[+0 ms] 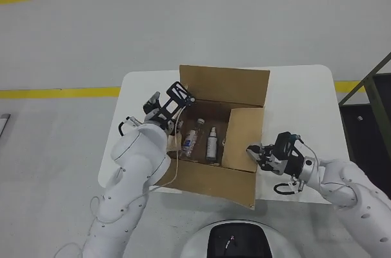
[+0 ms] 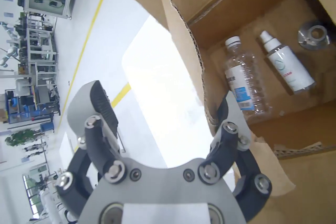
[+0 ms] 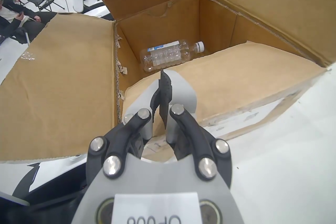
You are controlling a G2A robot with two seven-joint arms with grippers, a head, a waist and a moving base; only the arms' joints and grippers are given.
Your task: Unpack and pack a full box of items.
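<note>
Right gripper (image 3: pixel 163 93), fingers pressed together on nothing, hangs just beside the infolded right flap (image 3: pixel 236 72) of the box (image 1: pixel 224 84). Left gripper (image 2: pixel 162 93) gapes wide astride the torn left flap (image 2: pixel 181 38); water bottle (image 2: pixel 242 80), spray bottle (image 2: pixel 287 64) and metal flange (image 2: pixel 313 36) lie inside.

Bright, even light; white table (image 2: pixel 155 78) glares; wrist views bend at edges.

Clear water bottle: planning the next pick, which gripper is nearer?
Left. The left gripper straddles the box wall beside the water bottle; the right gripper sits outside the opposite flap, past the spray bottle.
</note>
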